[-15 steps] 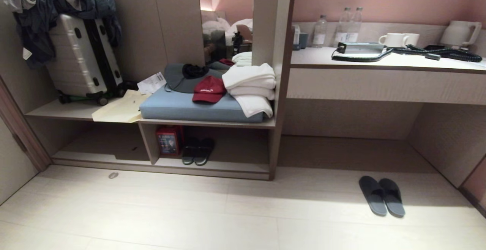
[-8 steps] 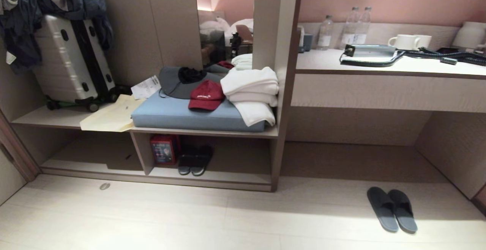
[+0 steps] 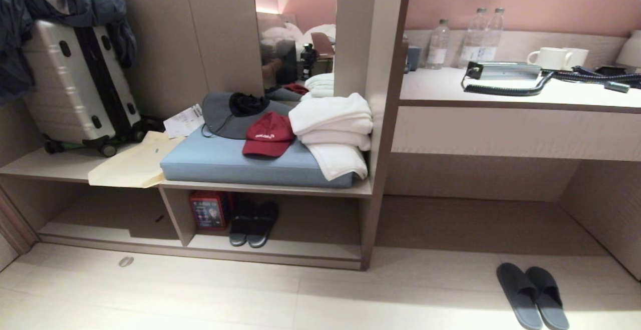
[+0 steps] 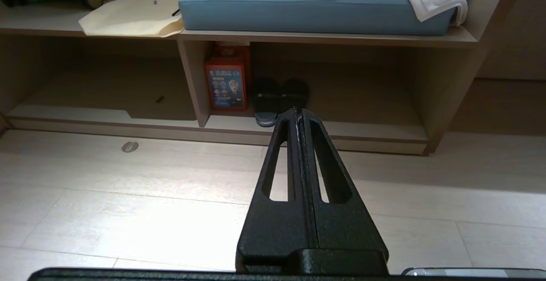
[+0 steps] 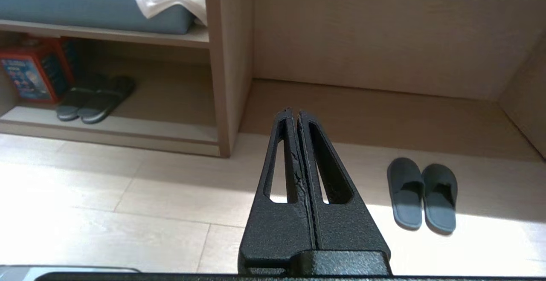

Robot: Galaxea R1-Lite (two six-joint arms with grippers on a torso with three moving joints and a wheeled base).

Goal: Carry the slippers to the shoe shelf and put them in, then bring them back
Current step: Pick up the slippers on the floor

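two slippers (image 5: 422,195) lie side by side on the floor (image 5: 128,195), just ahead of the empty right pincer (image 5: 294,112), pressed together; left pincer (image 4: 297,110) also pressed together, faces the shelf (image 4: 298,138).

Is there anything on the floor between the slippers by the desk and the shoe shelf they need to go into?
Nothing visible blocks the floor between the slippers and the shoe shelf. Inside its right compartment, another pair of slippers and a red box fill the left part; the right part looks free.

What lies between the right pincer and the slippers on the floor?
Only bare floor, seen in the right wrist view, separates the shut right pincer from the slippers.
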